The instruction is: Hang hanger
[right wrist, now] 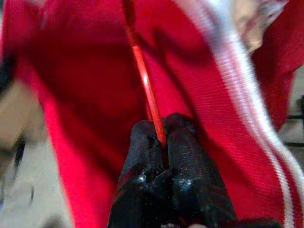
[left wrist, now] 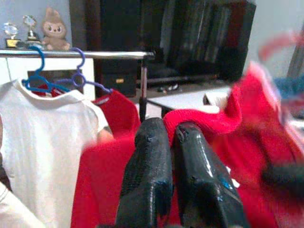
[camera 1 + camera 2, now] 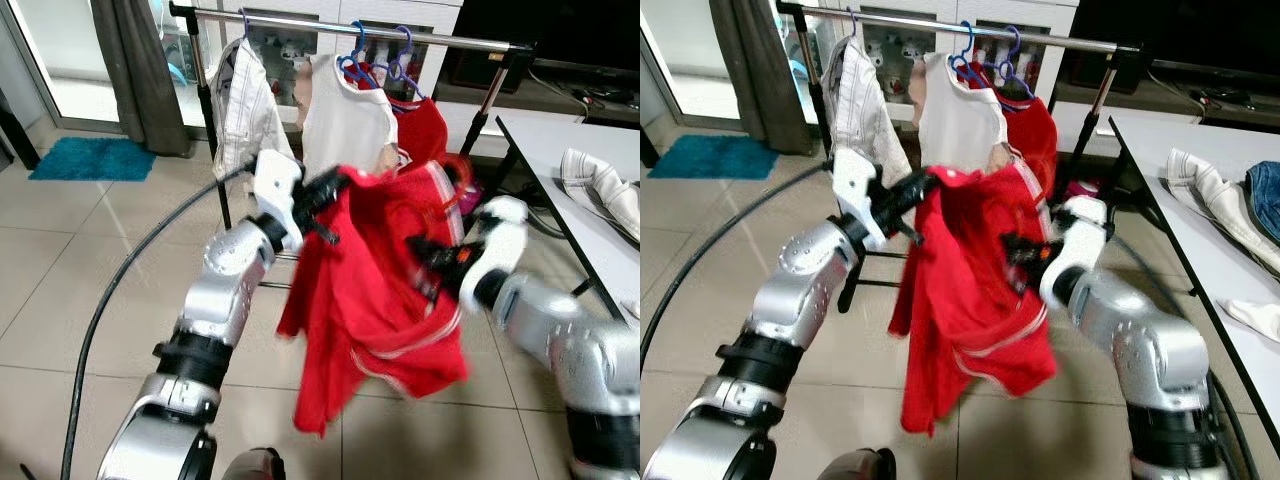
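**Red garment held up before the clothes rail**

Both silver arms reach forward with a red garment (image 3: 380, 300) stretched between them, below and in front of the rail (image 3: 400, 33). The left tool (image 3: 325, 195) is clamped tight on the garment's upper edge, its fingers (image 2: 147, 175) pressed together with red cloth bunched at the tips. The right tool (image 1: 161, 142) pinches a thin red hanger (image 1: 147, 95) rod that runs up against the cloth; its hook appears blurred, so where it points is hard to tell. On the rail hang a white shirt (image 3: 345, 125) on a blue hanger (image 3: 355, 65), another red piece (image 3: 425, 130) behind it, and a pale striped shirt (image 3: 245, 105) toward the rail's left end. Right of the rail stands a white surface (image 3: 1200, 200) with folded clothes (image 3: 1210, 190).
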Available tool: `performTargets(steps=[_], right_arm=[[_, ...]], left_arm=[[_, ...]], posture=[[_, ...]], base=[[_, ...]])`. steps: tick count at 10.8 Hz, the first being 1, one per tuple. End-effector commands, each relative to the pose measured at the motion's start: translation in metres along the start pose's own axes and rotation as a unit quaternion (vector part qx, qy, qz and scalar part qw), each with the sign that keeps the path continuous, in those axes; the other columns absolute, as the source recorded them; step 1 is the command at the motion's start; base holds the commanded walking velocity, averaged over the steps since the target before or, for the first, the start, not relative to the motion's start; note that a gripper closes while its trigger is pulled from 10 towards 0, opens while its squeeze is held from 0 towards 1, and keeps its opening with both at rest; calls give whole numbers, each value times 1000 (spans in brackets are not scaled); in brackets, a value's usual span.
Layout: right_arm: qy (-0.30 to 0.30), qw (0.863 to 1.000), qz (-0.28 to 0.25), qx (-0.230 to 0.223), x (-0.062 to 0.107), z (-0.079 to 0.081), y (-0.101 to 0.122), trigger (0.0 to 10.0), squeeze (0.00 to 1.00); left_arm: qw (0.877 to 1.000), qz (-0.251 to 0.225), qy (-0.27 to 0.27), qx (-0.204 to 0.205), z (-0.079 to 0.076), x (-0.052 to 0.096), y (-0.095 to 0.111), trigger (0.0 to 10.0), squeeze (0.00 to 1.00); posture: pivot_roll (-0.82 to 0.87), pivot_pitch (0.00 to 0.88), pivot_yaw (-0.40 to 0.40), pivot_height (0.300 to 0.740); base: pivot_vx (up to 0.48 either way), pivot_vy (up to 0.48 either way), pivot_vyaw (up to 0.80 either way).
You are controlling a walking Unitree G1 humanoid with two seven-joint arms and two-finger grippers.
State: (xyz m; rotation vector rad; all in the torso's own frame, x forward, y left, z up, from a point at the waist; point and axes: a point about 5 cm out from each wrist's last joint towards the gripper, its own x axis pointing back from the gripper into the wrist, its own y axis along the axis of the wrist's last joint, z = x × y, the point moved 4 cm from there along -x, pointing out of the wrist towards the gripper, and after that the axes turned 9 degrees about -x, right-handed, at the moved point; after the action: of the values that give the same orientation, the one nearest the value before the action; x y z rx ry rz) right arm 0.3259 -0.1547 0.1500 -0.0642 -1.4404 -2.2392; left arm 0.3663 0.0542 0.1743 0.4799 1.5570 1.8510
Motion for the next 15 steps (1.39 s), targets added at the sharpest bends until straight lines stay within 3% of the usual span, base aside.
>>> performTargets(steps=[1,2,3,4,5,7,8,9,11,13,15], right_arm=[[-55,997,-49,-18,5,-20,20,10000,0],[-51,994,-99,-24,5,-13,40,10000,0],[-44,991,-126,-22,4,-5,50,10000,0],[-10,992,-123,-23,1,9,51,10000,0],[-2,997,-71,38,-4,15,34,10000,0],[-87,995,-54,-16,-8,-16,16,10000,0],[-144,988,-43,-33,-4,-39,3,10000,0],[-167,985,-25,-38,0,-49,-9,10000,0],[-181,983,14,-25,2,-54,-28,10000,0],[-185,982,7,-23,2,-53,-27,10000,0],[-160,985,-54,-25,0,-40,-4,10000,0]], left_arm=[[1000,3,-6,-29,-4,1,2,0,0],[997,62,-28,-45,-19,5,-24,0,0],[994,86,-40,-54,-28,8,-36,0,0],[993,98,-40,-49,-32,8,-41,0,0],[993,96,-40,-48,-33,7,-39,0,0],[995,86,-16,-51,-25,7,-33,0,0],[994,71,56,-53,2,9,-23,0,0],[989,55,132,-45,31,13,-13,0,0],[968,45,245,-30,78,25,-1,0,0],[960,50,271,-38,87,30,0,0,0],[964,68,254,-37,77,27,-10,0,0]], posture=[[-10,0,-35,740],[-10,0,-33,740],[-13,0,-32,740],[-13,0,-33,740],[-13,0,-35,740],[-13,0,-42,740],[-16,0,-46,740],[-15,0,-49,740],[-17,0,-49,740],[-20,0,-45,740],[-24,0,-42,740]], base=[[0,0,0],[0,0,0],[0,0,0],[0,0,0],[0,0,0],[0,0,0],[0,0,0],[0,0,0],[0,0,0],[0,0,0],[0,0,0]])
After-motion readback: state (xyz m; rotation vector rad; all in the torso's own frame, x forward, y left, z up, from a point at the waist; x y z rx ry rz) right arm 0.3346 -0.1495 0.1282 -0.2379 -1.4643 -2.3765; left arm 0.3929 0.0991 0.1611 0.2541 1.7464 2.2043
